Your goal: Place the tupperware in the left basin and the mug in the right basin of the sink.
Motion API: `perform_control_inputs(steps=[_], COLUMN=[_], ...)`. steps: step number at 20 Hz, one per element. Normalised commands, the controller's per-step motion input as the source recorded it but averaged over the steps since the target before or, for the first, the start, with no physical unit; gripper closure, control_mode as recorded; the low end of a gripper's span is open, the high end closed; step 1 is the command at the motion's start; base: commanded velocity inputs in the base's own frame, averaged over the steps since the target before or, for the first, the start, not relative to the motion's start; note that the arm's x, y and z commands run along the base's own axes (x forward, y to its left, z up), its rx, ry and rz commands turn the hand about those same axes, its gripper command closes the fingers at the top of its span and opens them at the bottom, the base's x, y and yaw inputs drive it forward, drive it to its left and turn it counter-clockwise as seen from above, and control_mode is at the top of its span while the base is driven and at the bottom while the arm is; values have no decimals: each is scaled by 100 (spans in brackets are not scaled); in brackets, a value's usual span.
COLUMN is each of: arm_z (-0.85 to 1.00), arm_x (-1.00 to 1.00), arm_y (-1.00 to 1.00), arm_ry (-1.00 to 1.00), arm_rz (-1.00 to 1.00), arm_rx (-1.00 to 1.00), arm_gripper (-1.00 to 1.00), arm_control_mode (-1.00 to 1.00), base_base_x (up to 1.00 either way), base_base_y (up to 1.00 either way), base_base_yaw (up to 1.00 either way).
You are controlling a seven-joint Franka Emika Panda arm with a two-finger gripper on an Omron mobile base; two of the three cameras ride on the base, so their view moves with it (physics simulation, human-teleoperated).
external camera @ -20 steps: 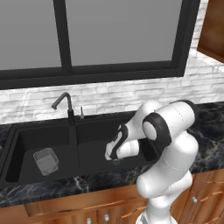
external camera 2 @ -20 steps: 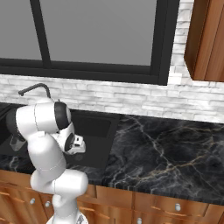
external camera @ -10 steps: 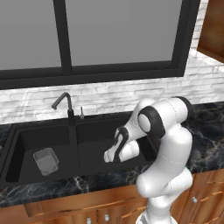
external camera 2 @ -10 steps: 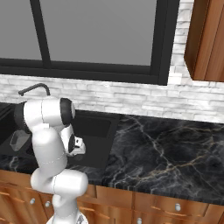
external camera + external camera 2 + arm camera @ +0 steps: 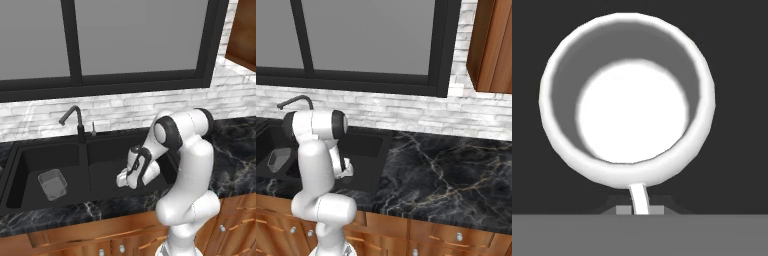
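Gripper (image 5: 125,179) pinches the mug (image 5: 627,100) by its handle, low over the right basin (image 5: 112,162); tupperware (image 5: 52,183) sits in the left basin (image 5: 30,160); lower level, release near floor.

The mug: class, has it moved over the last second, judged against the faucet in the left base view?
Yes. The mug, held in the shut claw, has sunk lower into the right basin, toward the faucet.
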Motion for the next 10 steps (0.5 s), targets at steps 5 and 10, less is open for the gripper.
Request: perform_control_inputs(steps=[5, 10], arm_z=[-16, -22], arm_x=[12, 13], arm_y=[7, 8], arm_ry=[0, 0], arm_rz=[0, 0], arm_rx=[-3, -4], arm_gripper=[100, 100], arm_control_mode=[-100, -100], base_base_x=[0, 0], base_base_y=[0, 0], base_base_yaw=[0, 0])
